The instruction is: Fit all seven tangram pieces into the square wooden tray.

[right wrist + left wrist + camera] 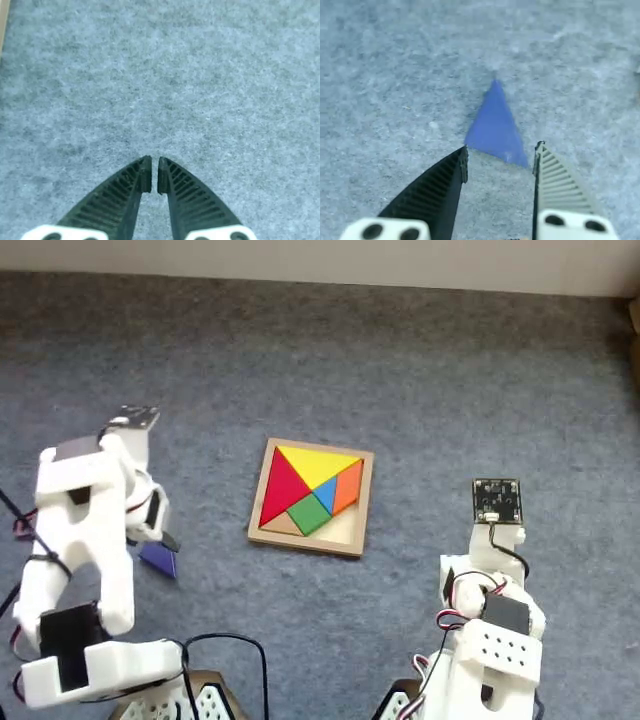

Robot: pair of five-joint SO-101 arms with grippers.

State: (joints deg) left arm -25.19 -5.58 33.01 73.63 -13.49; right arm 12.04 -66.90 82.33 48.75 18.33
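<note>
Your blue triangle (pixel 495 125) is lying on the bench (pixel 450 370), well left of the tray (pixel 345 530), and from above the left arm (pixel 85 530) is half hiding it. Your left fingers (pixel 445 185) are hanging released, straddling its base. Your right fingers (pixel 125 195) are sitting clenched on nothing, with open bench all round.

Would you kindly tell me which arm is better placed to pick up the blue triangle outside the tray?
Left: the left gripper, open, sits at the blue triangle; the right gripper is shut over the carpet.
</note>
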